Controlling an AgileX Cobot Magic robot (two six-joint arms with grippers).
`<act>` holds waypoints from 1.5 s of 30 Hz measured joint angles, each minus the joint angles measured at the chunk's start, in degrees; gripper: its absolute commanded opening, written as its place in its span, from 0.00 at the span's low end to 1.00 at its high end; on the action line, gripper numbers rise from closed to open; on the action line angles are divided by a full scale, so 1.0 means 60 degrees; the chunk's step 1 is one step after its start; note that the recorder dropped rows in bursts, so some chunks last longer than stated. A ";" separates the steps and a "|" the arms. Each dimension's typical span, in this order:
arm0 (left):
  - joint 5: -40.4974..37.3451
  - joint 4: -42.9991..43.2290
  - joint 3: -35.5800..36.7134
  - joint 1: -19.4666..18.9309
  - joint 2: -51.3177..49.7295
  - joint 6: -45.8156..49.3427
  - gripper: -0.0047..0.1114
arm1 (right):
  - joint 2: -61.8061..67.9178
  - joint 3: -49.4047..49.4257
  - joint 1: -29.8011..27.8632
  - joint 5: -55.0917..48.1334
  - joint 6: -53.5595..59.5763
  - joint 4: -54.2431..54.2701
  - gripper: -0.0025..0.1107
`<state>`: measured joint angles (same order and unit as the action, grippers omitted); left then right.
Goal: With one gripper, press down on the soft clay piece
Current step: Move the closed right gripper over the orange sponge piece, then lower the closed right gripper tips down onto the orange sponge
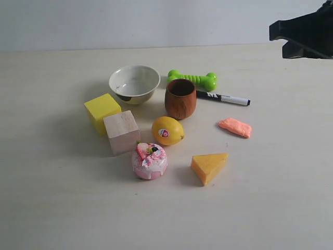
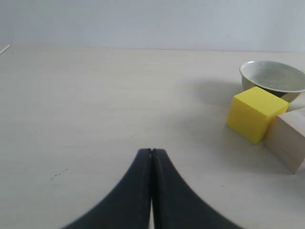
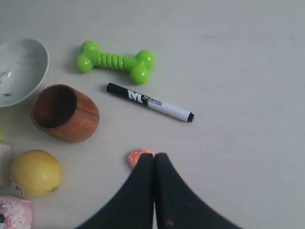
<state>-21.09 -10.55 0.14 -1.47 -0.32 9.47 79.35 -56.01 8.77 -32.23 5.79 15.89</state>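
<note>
Clay piece [image 1: 235, 127] lies flat on the surface [image 1: 270, 198], at 3 o'clock from the lemon [image 1: 167, 130] and 5 o'clock from the marker [image 1: 223, 98] in the exterior view. Right end effector [image 3: 153, 155] is fully closed and empty; its tips partly hide the clay piece in the right wrist view. In the exterior view its arm [image 1: 304, 31] sits at the clay's 1 o'clock, well apart. Left end effector [image 2: 151, 150] is closed and empty, well away from the yellow cube [image 2: 252, 113].

Black left pincer [image 2: 151, 150] and right pincer [image 3: 154, 155]
Each has two smooth matte fingers [image 2: 136, 195], broad-based and curving to a narrow tip; the right arm [image 1: 307, 34] is an angular black block.
</note>
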 measured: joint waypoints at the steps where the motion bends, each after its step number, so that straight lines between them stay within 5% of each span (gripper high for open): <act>1: 0.0000 0.0000 0.0000 0.0000 0.0000 0.0000 0.04 | 0.0199 -0.0144 0.0000 -0.0182 0.0000 0.0000 0.02; 11: 0.0000 0.0000 0.0000 0.0000 0.0000 0.0000 0.04 | 0.3422 -0.2237 0.0094 -0.2359 -0.0210 -0.0136 0.02; 19: 0.0000 0.0000 0.0000 0.0000 0.0000 0.0000 0.04 | 0.5382 -0.3889 0.1386 -0.3689 -0.1500 -0.2007 0.02; 45: 0.0000 0.0000 0.0000 0.0000 0.0000 0.0000 0.04 | 0.6760 -0.4002 0.1411 -0.3188 -0.1662 -0.1885 0.02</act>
<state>-21.09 -10.55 0.14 -1.47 -0.32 9.47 119.91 -80.02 17.23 -51.36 -4.19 4.58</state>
